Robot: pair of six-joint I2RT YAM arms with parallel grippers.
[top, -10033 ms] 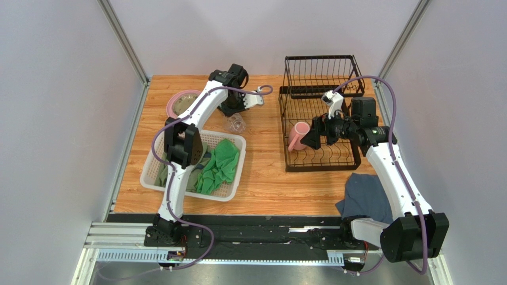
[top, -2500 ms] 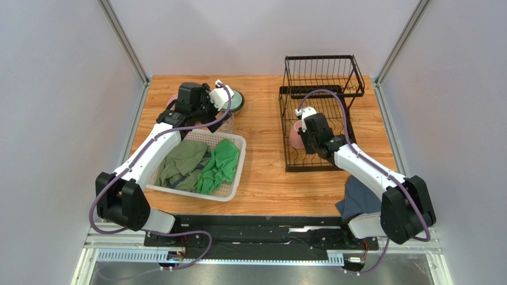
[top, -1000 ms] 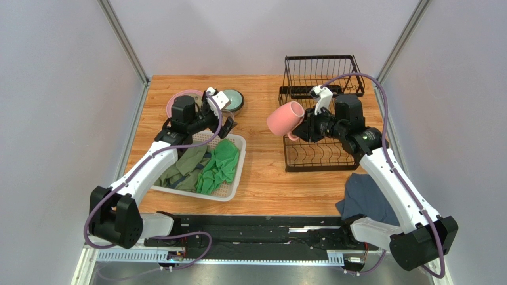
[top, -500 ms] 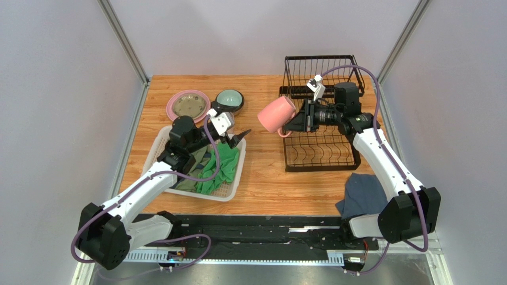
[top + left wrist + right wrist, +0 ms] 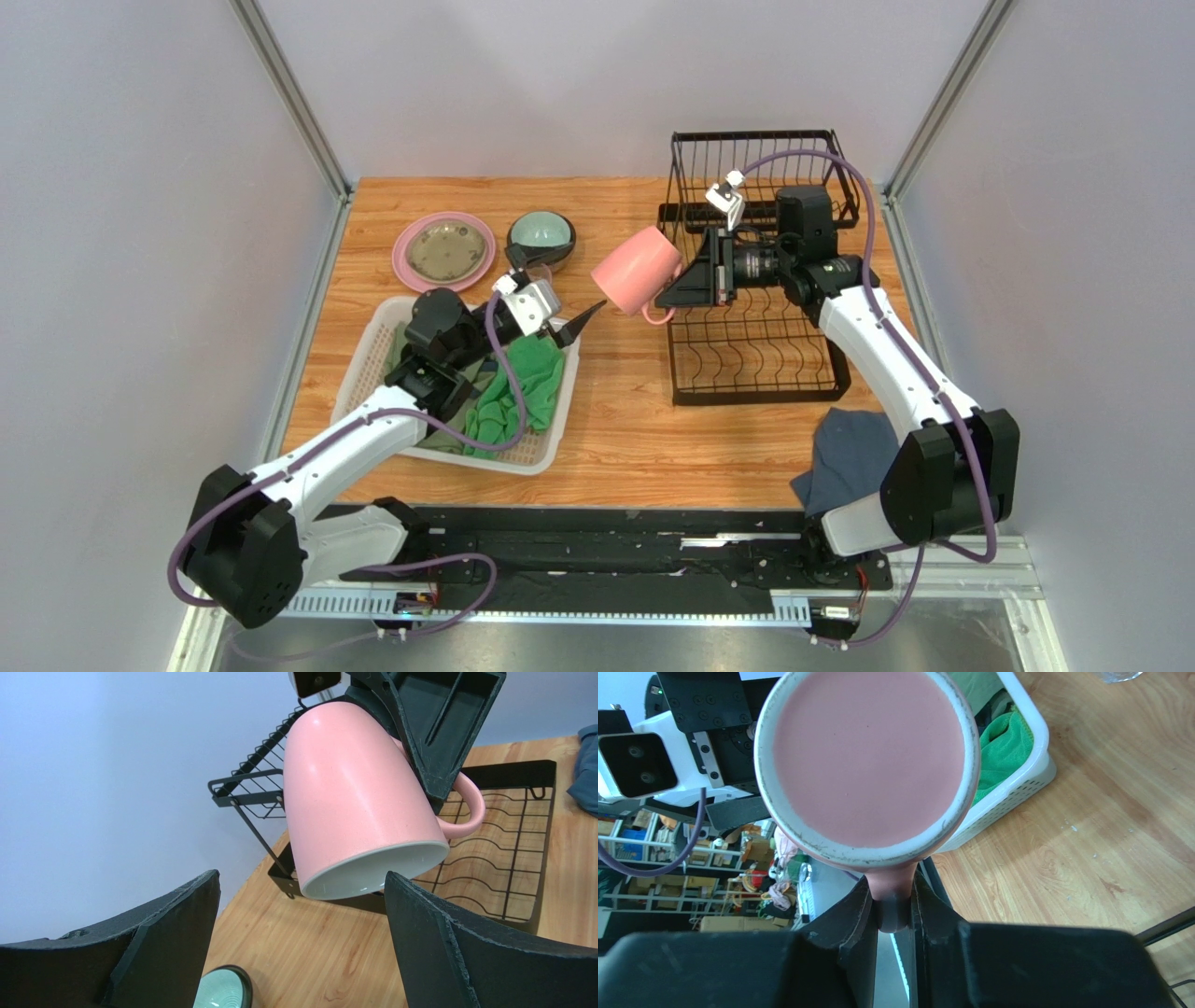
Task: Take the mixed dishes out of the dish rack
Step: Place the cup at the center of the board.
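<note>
My right gripper (image 5: 683, 289) is shut on the handle of the pink mug (image 5: 634, 272), which it holds in the air left of the black wire dish rack (image 5: 758, 367). In the right wrist view the mug's base (image 5: 868, 756) fills the top, and the fingers (image 5: 859, 913) pinch its handle. My left gripper (image 5: 572, 325) stands open just left of the mug. In the left wrist view the mug (image 5: 351, 791) hangs mouth-down beyond the fingers (image 5: 449, 945), touching neither. The rack's tiers look bare.
A pink plate (image 5: 417, 261) with a brown-olive dish on it and a teal bowl (image 5: 540, 234) sit at the back left. A white basket (image 5: 550, 451) of green cloths (image 5: 522, 388) lies under my left arm. A blue-grey cloth (image 5: 856, 459) lies front right.
My right arm has carried the pink mug leftward, away from the rack. My left arm has risen and turned towards the mug, and its gripper has opened.
</note>
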